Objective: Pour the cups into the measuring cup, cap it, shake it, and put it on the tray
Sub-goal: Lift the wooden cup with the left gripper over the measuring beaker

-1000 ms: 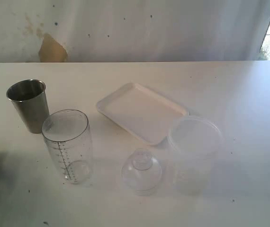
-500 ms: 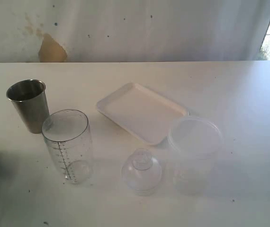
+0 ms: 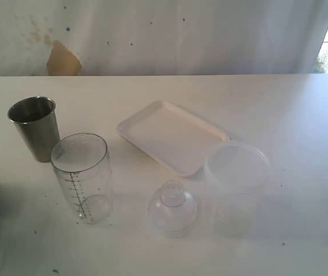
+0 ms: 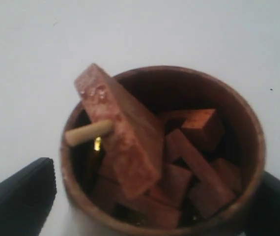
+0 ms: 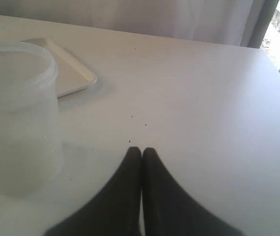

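Left gripper (image 4: 157, 189) closing around the block-filled wooden cup (image 4: 189, 87); right gripper (image 5: 141, 150) fully closed, empty.

Matte black, smooth left claw (image 4: 150, 199) and right claw (image 5: 141, 151), rounded at the tips.

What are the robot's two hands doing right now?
Left gripper: jaws closing on the rounded dark-brown wooden cup.
Right gripper: jaws shut, holding nothing.
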Robot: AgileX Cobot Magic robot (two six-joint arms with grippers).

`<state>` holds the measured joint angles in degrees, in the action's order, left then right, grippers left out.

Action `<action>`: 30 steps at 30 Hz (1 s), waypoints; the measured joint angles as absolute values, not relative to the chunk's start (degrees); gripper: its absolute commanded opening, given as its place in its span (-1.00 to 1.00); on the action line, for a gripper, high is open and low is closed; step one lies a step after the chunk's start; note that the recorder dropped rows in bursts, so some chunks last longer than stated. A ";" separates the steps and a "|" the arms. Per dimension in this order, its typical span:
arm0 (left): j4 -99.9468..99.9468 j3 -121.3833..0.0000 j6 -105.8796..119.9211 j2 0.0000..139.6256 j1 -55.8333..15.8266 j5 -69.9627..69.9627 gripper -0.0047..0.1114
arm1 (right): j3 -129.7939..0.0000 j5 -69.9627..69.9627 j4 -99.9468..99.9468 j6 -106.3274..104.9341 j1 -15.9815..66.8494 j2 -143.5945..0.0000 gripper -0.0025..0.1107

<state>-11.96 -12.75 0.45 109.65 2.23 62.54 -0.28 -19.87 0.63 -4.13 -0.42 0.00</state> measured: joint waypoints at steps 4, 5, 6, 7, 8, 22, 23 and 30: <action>-9.04 -12.75 0.00 109.65 2.23 62.64 -0.92 | -0.28 -19.87 0.63 -4.13 -0.42 0.00 -0.96; -7.33 -12.75 0.00 109.65 2.23 62.64 -0.92 | -0.28 -19.87 0.63 -4.13 -0.42 0.00 -0.96; -2.18 -12.75 0.34 109.65 2.23 62.88 -0.92 | -0.28 -19.87 0.63 -4.13 -0.42 0.00 -0.96; 0.00 -12.75 0.34 109.65 2.23 62.99 -0.92 | -0.28 -19.87 0.63 -4.13 -0.42 0.00 -0.96; 3.30 -12.75 0.34 109.65 2.23 63.01 -0.92 | -0.28 -19.87 0.63 -4.13 -0.42 0.00 -0.96; 6.07 -12.30 0.00 85.72 2.23 47.01 -0.92 | -0.28 -19.87 0.63 -4.13 -0.42 0.00 -0.96; 6.51 -12.81 -0.59 83.95 2.23 44.29 -0.92 | -0.28 -19.87 0.63 -4.13 -0.42 0.00 -0.96; 12.16 -22.03 -4.66 74.13 -1.09 20.65 -0.92 | -0.28 -19.87 0.63 -4.13 -0.42 0.00 -0.96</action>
<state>12.16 -22.03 -4.66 74.13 -1.09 20.65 -0.28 -19.87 0.63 -4.13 -0.42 0.00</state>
